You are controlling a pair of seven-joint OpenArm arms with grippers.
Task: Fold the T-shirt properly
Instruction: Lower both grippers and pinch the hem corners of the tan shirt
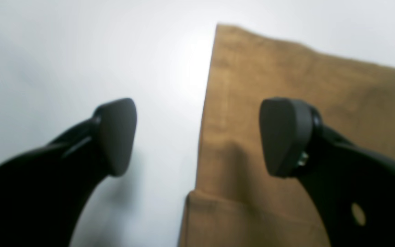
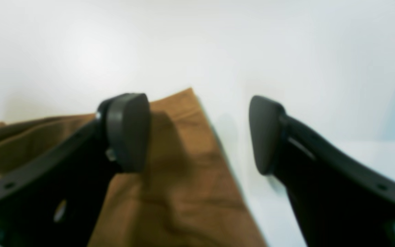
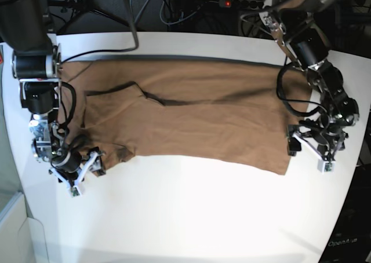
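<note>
The tan-brown T-shirt (image 3: 197, 109) lies spread across the white table (image 3: 191, 216), with creases near its left end. My left gripper (image 3: 308, 156) is open at the shirt's right end, well above the near corner. In the left wrist view it (image 1: 197, 137) straddles the shirt's (image 1: 286, 72) straight edge, one finger over cloth and one over bare table. My right gripper (image 3: 86, 176) is open at the shirt's near left corner. In the right wrist view it (image 2: 197, 135) straddles the edge of the shirt (image 2: 183, 178) the same way. Neither holds cloth. No white tag shows.
Cables and a power strip (image 3: 237, 3) lie behind the table's far edge. A black cable (image 3: 98, 53) crosses the back left of the table. The table's left edge (image 3: 14, 176) is close to my right arm.
</note>
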